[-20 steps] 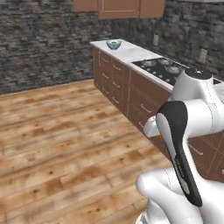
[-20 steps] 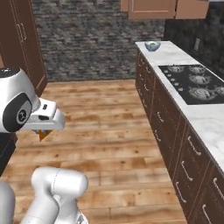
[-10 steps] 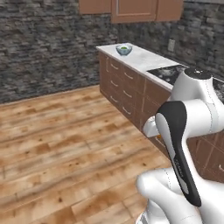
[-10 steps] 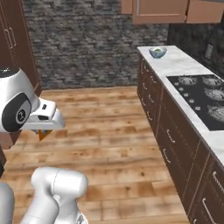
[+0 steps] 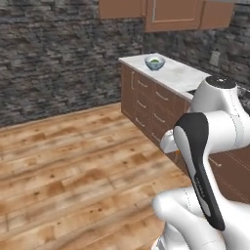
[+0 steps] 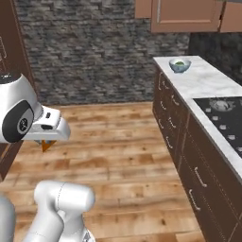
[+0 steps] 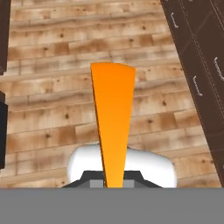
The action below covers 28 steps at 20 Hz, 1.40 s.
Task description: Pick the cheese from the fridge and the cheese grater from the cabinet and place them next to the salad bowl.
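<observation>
An orange wedge of cheese [image 7: 113,113] stands up from between my fingers, with the wooden floor far below it. My gripper [image 7: 114,181] is shut on the cheese. In the right base view the cheese [image 6: 46,145] peeks out under the white hand, held over the floor at the left. The salad bowl [image 5: 155,62] [image 6: 180,64], pale blue-grey with green inside, sits at the far end of the marble counter [image 6: 204,85]. The brown wooden cabinet [image 5: 172,14] [image 6: 186,16] hangs above that counter, doors open. The fridge and the cheese grater are out of view.
Brown drawer units [image 5: 146,100] with silver handles run under the counter. A black stovetop [image 6: 222,106] lies in the counter nearer to me. A dark stone wall [image 5: 58,58] closes the back. A tall dark brown unit [image 6: 9,61] stands at the left. Wooden floor [image 5: 73,161] lies between.
The whole picture has shifted: the base moved, so counter and bowl now sit lower and further right in both base views. The gripper stays shut on the cheese.
</observation>
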Tool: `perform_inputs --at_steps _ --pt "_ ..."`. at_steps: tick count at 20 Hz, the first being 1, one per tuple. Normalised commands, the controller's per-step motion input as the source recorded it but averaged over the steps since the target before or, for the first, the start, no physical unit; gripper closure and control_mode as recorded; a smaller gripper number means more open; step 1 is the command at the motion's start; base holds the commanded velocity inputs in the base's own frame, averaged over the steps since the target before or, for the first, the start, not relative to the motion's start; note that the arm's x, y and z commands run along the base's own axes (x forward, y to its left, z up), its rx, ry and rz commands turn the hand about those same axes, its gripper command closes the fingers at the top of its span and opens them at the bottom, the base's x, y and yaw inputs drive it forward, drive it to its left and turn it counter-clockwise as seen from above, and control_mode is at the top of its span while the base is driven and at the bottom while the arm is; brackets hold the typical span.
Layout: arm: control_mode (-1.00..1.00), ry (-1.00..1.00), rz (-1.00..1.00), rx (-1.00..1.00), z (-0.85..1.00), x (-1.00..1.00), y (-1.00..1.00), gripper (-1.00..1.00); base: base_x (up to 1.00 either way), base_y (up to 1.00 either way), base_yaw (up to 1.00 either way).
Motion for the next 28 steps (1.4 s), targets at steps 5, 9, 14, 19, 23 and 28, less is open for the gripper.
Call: perform_inputs --at_steps 5,9,14,19,23,28 --pt "1.00 0.00 0.00 0.00 0.00 0.00 0.00 1.00 1.00 0.32 0.00" --pt "1.00 0.00 0.00 0.00 0.00 0.00 0.00 1.00 1.00 0.35 0.00" --pt "1.00 0.00 0.00 0.00 0.00 0.00 0.00 1.00 1.00 0.46 -0.01" --pt "1.00 0.00 0.00 0.00 0.00 0.00 0.00 1.00 0.92 0.77 -0.11" --pt "1.00 0.00 0.00 0.00 0.00 0.00 0.00 1.00 1.00 0.58 -0.26" --pt "1.00 0.00 0.00 0.00 0.00 0.00 0.00 1.00 1.00 0.14 -0.35"
